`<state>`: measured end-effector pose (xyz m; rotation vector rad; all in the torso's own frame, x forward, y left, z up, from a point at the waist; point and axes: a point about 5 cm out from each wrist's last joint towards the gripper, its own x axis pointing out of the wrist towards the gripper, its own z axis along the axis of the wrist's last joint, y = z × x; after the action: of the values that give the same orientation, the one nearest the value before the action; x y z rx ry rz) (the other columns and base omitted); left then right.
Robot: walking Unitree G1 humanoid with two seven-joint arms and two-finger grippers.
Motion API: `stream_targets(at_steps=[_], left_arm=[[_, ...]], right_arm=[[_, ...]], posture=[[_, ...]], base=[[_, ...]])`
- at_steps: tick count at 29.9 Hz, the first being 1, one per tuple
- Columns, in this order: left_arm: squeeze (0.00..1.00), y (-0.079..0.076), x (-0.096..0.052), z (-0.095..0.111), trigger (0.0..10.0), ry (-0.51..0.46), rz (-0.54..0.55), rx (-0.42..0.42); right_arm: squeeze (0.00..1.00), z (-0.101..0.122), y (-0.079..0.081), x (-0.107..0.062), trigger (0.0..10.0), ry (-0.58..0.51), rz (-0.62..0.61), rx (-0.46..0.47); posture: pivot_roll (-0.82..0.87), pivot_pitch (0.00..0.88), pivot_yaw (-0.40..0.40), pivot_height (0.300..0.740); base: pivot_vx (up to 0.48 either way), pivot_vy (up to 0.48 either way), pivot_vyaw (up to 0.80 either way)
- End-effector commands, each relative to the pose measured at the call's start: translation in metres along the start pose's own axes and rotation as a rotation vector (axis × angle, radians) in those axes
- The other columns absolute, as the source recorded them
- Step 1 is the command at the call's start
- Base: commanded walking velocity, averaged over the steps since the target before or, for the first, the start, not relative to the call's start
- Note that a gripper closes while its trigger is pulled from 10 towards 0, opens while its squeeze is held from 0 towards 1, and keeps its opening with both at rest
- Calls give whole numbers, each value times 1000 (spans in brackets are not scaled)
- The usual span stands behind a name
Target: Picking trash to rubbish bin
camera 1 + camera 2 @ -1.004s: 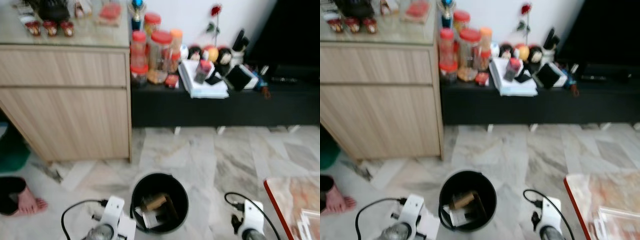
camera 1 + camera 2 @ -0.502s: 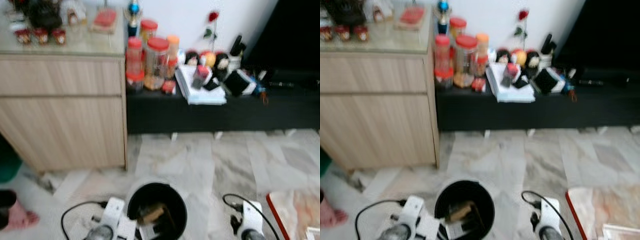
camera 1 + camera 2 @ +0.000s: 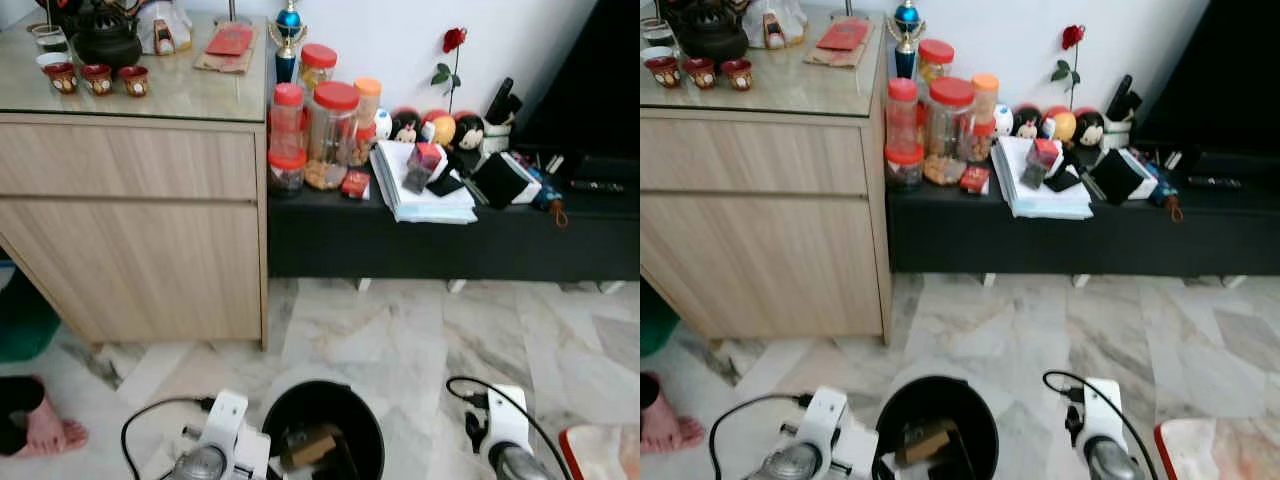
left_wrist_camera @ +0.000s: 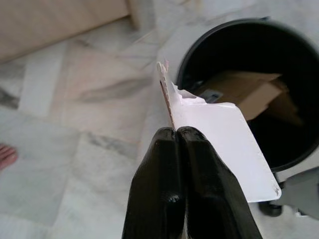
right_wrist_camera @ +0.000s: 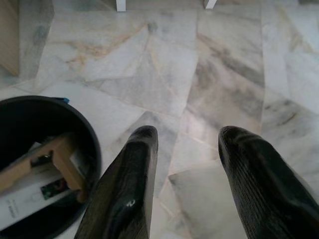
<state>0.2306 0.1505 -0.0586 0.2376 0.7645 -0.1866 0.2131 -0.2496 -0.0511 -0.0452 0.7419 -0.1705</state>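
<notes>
Mid-task imo: black bin (image 3: 322, 400) on marble floor w/ brown cardboard (image 4: 247, 89) already in; left gripper (image 4: 178, 137) pinched on torn white card (image 4: 224, 144) beside the rim, not yet dropped; right gripper (image 5: 187, 149) spread wide, empty.

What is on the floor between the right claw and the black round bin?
Nothing: in the right wrist view, bare marble floor separates the open right claw from the black round bin, which holds cardboard scraps.
</notes>
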Motion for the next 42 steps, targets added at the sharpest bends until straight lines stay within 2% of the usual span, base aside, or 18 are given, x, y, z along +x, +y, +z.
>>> stream_targets(at_steps=[1,5,11,12,13,15,21,23,24,25,27,29,31,33,35,38,39,42], left_arm=[[0,-2,1,4,10000,-17,1,5],[0,2,4,21,10000,-80,19,12],[0,5,5,33,10000,-116,34,15],[0,5,7,43,10000,-151,41,14],[0,5,7,43,10000,-151,41,14],[0,4,7,51,10000,-176,39,17],[0,4,7,54,10000,-188,33,16],[0,4,7,54,10000,-192,33,16],[0,3,7,57,10000,-205,31,14],[0,3,7,57,10000,-205,31,14],[0,3,7,62,10000,-230,27,1],[0,3,7,62,10000,-230,27,1],[0,1,8,67,10000,-249,19,1],[0,-3,8,71,10000,-264,1,5],[0,-5,8,72,10000,-266,-4,2],[0,-6,8,73,10000,-269,-10,-1],[0,-8,8,73,10000,-269,-13,-2],[0,-10,8,74,10000,-272,-19,-2]], right_arm=[[0,17,-11,1,10000,-66,3,-33],[0,44,-15,4,10000,-161,42,-108],[0,58,-4,6,10000,-211,122,-145],[0,69,7,7,10000,-240,202,-212],[0,69,7,7,10000,-240,202,-212],[0,83,22,7,10000,-265,293,-261],[0,106,46,4,10000,-301,411,-336],[0,109,49,2,10000,-311,426,-344],[0,118,55,-1,10000,-354,436,-362],[0,118,55,-1,10000,-354,436,-362],[0,137,54,-5,10000,-438,379,-324],[0,137,54,-5,10000,-438,379,-324],[0,159,47,-6,10000,-497,280,-266],[0,172,52,-9,10000,-492,298,-256],[0,170,55,-9,10000,-498,315,-283],[0,161,55,-6,10000,-460,326,-252],[0,143,54,1,10000,-362,303,-231],[0,123,57,4,10000,-275,307,-210]], posture=[[145,95,-137,740],[134,100,-132,740],[134,102,-132,740],[134,102,-129,740],[134,102,-129,740],[134,102,-129,740],[128,101,-126,740],[129,101,-128,740],[131,101,-129,740],[131,101,-129,740],[133,101,-129,740],[133,101,-129,740],[125,96,-126,740],[126,90,-133,740],[125,87,-135,740],[126,87,-136,740],[125,84,-137,740],[128,82,-138,740]], base=[[0,0,0],[0,0,0],[0,0,0],[0,0,0],[0,0,0],[0,0,0],[0,0,0],[0,0,0],[0,0,0],[0,0,0],[0,0,0],[0,0,0],[0,0,0],[0,0,0],[0,0,0],[0,0,0],[0,0,0],[0,0,0]])
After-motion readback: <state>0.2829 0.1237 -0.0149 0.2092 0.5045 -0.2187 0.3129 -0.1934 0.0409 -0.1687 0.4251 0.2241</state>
